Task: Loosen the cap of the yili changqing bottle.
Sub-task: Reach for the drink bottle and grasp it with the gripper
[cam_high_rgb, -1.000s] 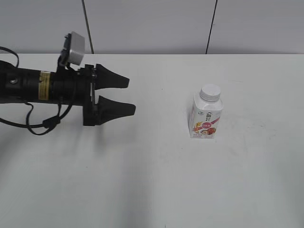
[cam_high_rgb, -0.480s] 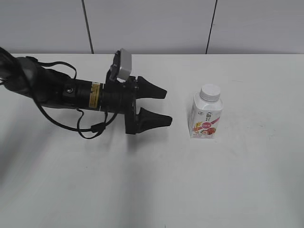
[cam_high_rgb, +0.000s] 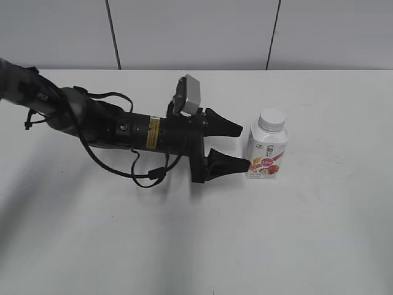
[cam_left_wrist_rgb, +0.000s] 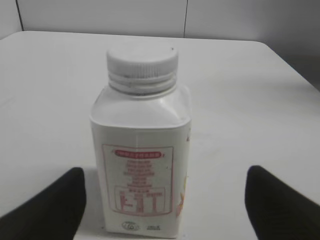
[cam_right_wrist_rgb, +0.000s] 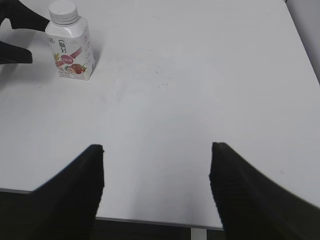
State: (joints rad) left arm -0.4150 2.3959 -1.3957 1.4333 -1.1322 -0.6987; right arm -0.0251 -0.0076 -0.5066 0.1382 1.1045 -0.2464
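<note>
The yili changqing bottle (cam_high_rgb: 266, 155) stands upright on the white table, white and squarish with a pink-red strawberry label. Its white ribbed cap (cam_high_rgb: 272, 119) is on the neck. My left gripper (cam_high_rgb: 244, 146) is open, lying sideways, its fingertips just left of the bottle, the lower one about touching its base. In the left wrist view the bottle (cam_left_wrist_rgb: 141, 165) and cap (cam_left_wrist_rgb: 142, 61) stand close, between the open fingers, nearer the left one. My right gripper (cam_right_wrist_rgb: 156, 150) is open and empty over the table's near edge; the bottle (cam_right_wrist_rgb: 71, 47) shows far off at upper left.
The white table (cam_high_rgb: 319, 221) carries nothing else. A grey panelled wall (cam_high_rgb: 196, 31) runs behind its far edge. The left arm with its cables (cam_high_rgb: 104, 132) stretches across the table's left half. The table's near edge (cam_right_wrist_rgb: 150, 220) shows below the right gripper.
My left arm has reached rightward across the table, gripper still open, from the far left up to the bottle. The bottle has not moved.
</note>
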